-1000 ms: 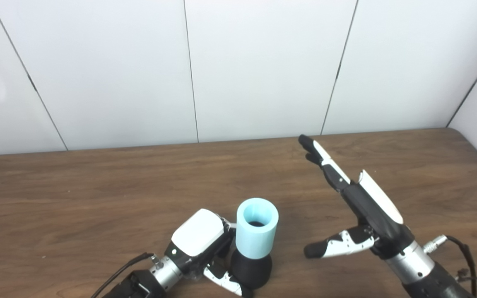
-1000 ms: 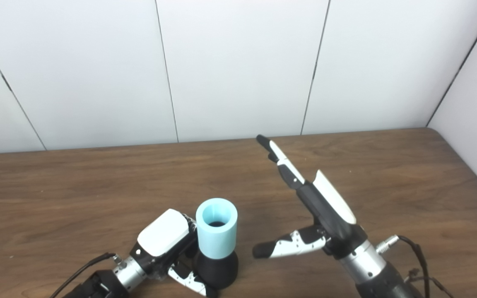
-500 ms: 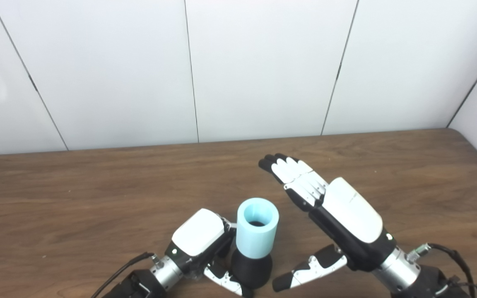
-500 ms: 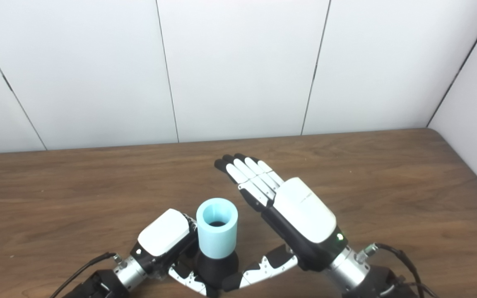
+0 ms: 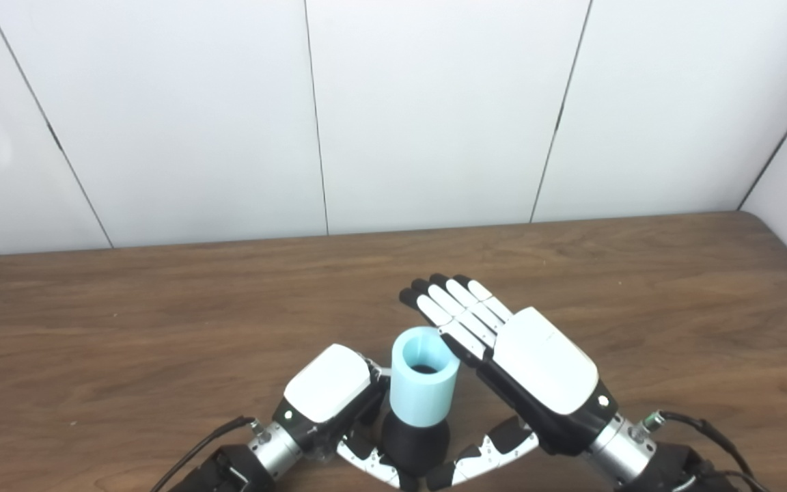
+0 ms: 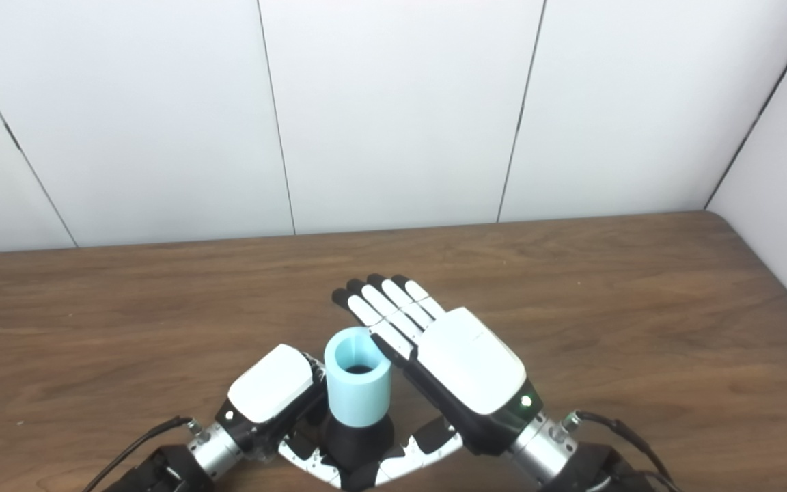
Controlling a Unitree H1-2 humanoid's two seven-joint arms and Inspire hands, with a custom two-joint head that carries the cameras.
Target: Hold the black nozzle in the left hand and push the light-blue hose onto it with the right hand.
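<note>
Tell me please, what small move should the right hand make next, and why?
Probably close the right hand around the light-blue hose. Its fingers are spread flat beside the hose's upper end, holding nothing, while the left hand grips the black nozzle under it.

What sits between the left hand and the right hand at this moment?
The light-blue hose, upright on the black nozzle, stands between the left hand and the open right hand; both views show it.
</note>
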